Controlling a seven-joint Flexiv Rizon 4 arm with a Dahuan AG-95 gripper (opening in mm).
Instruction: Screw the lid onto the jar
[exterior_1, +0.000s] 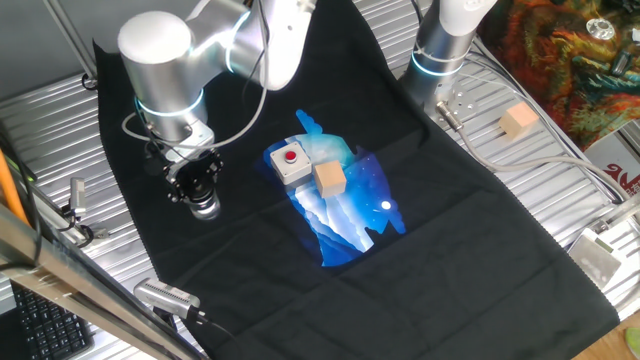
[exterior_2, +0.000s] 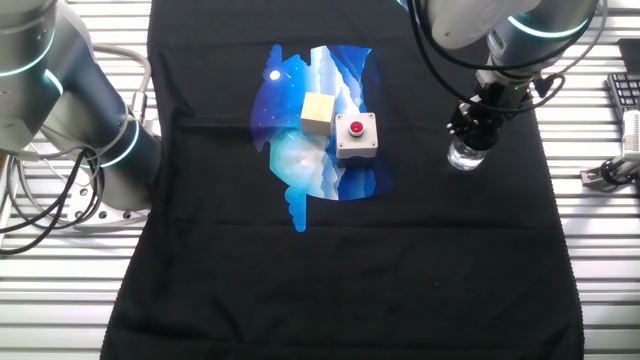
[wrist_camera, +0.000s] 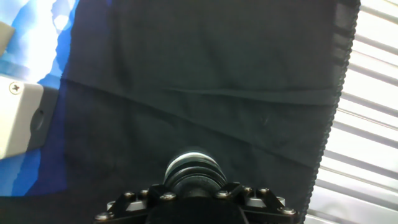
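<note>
Jar: the jar (exterior_2: 464, 156) is held upright above the black cloth (exterior_2: 400, 260), directly under the gripper (exterior_2: 474, 128), at the tips of the jaws.
Lid: hidden; the gripper covers the jar's top, so I cannot tell whether the lid sits there.
Jaws: apart or clamped, cannot tell; the hand view shows only a blurred jar rim (wrist_camera: 194, 167).
Room: bare cloth beyond the jaws; the cloth's edge (wrist_camera: 329, 112) near on one side, the grey box (exterior_2: 356, 136) and wooden cube (exterior_2: 318, 112) well apart on the other.
</note>
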